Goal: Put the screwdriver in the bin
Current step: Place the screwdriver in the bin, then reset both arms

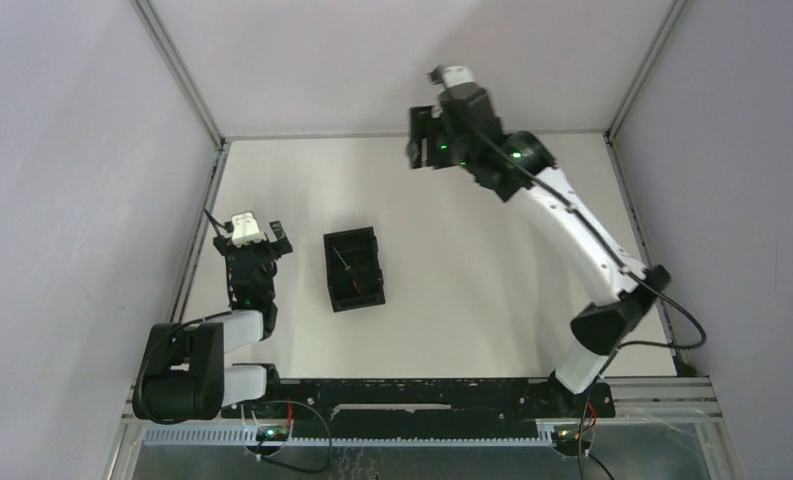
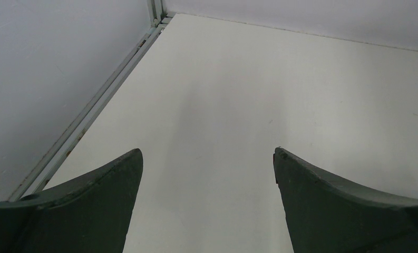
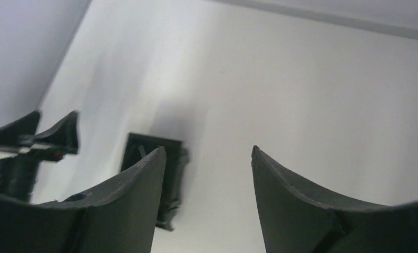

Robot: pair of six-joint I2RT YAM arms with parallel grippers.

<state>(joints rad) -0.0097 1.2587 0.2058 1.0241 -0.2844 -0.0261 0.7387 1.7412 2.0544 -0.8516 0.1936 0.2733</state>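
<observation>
Black bin on the tabletop already held the screwdriver, so with your right hand parted, empty and raised well away, it seemed you needed only a smooth, unhurried retreat.

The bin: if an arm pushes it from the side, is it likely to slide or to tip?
The bin would probably slide, not tip: its walls look low and its base wide. It seems to be thin plastic, so likely light on the smooth table. The screwdriver lying inside might roll a little.
</observation>
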